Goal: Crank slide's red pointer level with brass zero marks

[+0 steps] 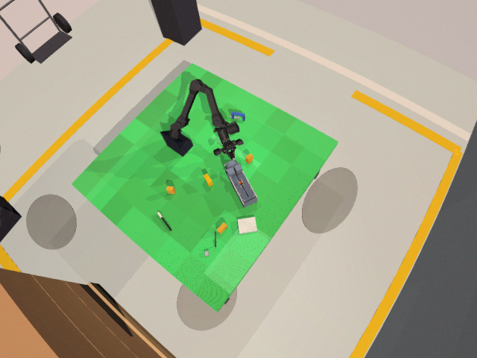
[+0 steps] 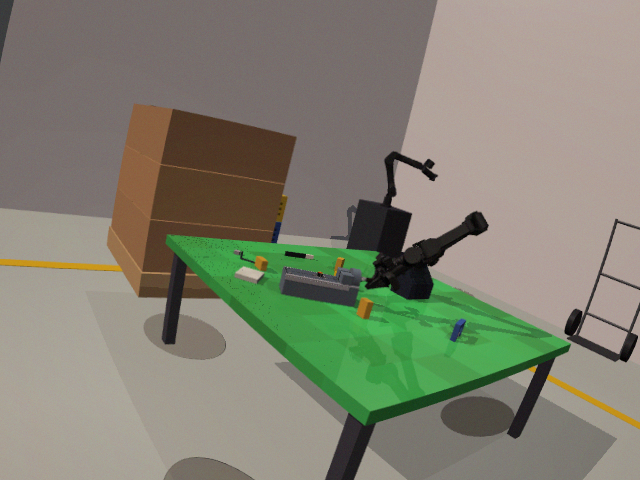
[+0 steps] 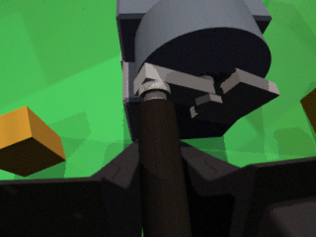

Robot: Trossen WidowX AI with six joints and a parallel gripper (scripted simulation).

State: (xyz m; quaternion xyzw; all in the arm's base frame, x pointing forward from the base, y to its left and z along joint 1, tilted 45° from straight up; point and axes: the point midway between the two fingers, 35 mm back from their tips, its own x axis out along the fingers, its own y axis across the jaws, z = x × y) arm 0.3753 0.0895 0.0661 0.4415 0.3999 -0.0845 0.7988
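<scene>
Out on a pale concrete floor (image 1: 384,269) (image 2: 77,413), a green tabletop (image 1: 285,150) (image 2: 439,377) (image 3: 74,30) under a black arm. And right there on the green, the grey crank-driven slide machine (image 1: 250,198) (image 2: 317,291) (image 3: 197,30), long axis running straight away from the gripper (image 1: 232,156) (image 2: 368,282) (image 3: 155,145), crank end nearest. Jaws clamped on the dark crank handle (image 3: 163,163), nicely lined up along that axis. Now for the key relation: handle off to the left of the hub in the wrist view, at the outer end of the pale crank arm (image 3: 188,79). So, probably, a round path about that hub next, not a straight pull. Red pointer (image 1: 240,182) (image 2: 320,274) partway along the slide; too small to judge against the brass marks. Likely mid-crank, then, with release to come. Easy does it near level, or risk overshooting.
</scene>
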